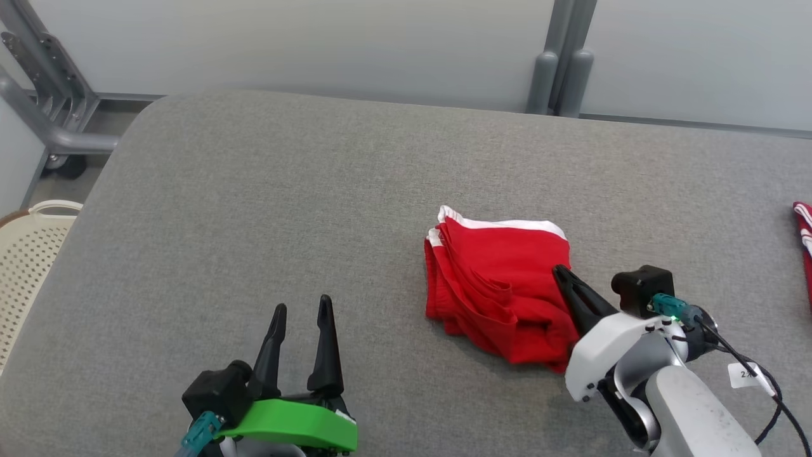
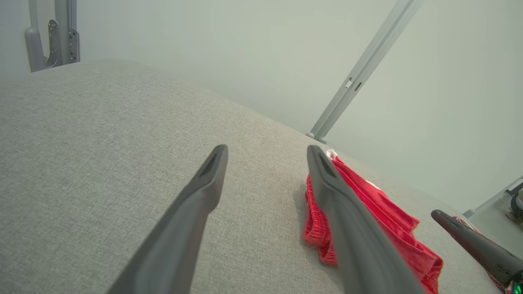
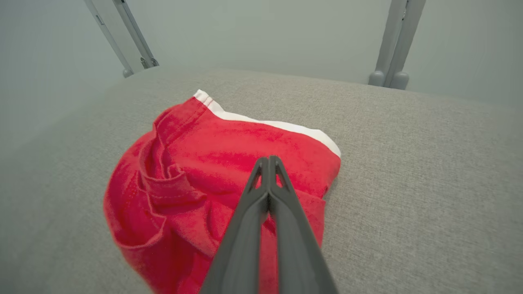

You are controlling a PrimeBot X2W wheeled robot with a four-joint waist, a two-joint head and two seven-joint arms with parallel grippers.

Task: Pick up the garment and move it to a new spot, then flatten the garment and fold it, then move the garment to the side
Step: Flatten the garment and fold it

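The garment (image 1: pixel 495 279) is a red piece with white trim, lying folded and a bit rumpled on the grey padded table (image 1: pixel 254 209), right of centre. My right gripper (image 1: pixel 561 273) is shut, its fingers pressed together over the garment's right part (image 3: pixel 229 155); in the right wrist view (image 3: pixel 269 159) no cloth shows between the tips. My left gripper (image 1: pixel 302 304) stands open near the table's front edge, left of the garment and apart from it. In the left wrist view its fingers (image 2: pixel 267 149) are spread, with the garment (image 2: pixel 392 216) behind the right one.
A second red and white cloth (image 1: pixel 804 247) lies at the table's right edge. Beside the table's left side stands a pale perforated basket (image 1: pixel 25 254). Grey metal posts (image 1: pixel 561 70) rise behind the table against a pale wall.
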